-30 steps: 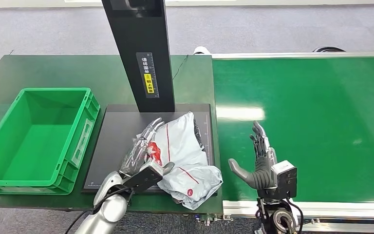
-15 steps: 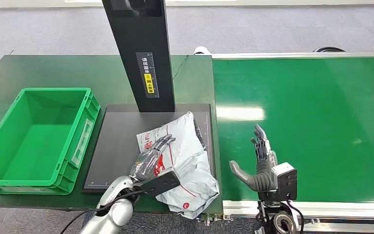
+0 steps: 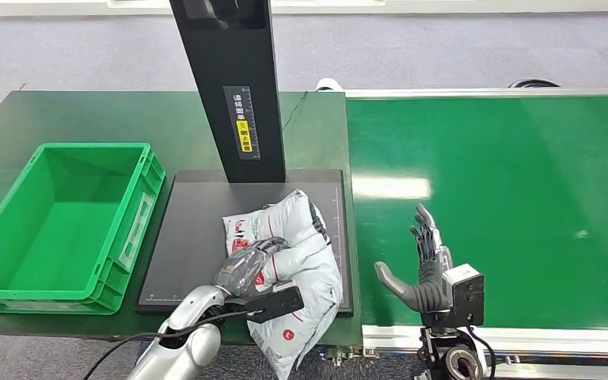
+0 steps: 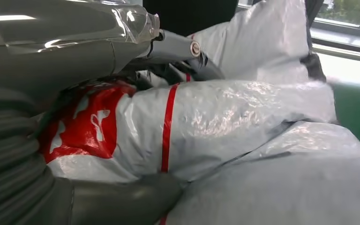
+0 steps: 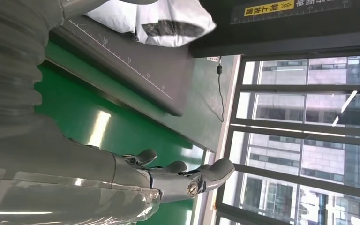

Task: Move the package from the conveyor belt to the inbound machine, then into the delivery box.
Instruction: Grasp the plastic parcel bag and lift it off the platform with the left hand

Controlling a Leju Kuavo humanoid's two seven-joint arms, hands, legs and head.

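Green belt (image 3: 507, 198) lies right of the black scanner plate (image 3: 198, 229) and green box (image 3: 55, 222). Left hand (image 3: 249, 267) grips the white package (image 3: 297, 261) on the plate; right hand (image 3: 423, 269) hovers over the belt, fingers spread, holding nothing.

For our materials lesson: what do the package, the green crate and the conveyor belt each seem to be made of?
Package: thin glossy plastic film, probably a poly mailer; it crinkles and shines where the left robot hand grips it.
Green crate: rigid moulded plastic, judging by its ribbed walls.
Conveyor belt: smooth green sheet, likely PVC or rubber, reflecting the lights.
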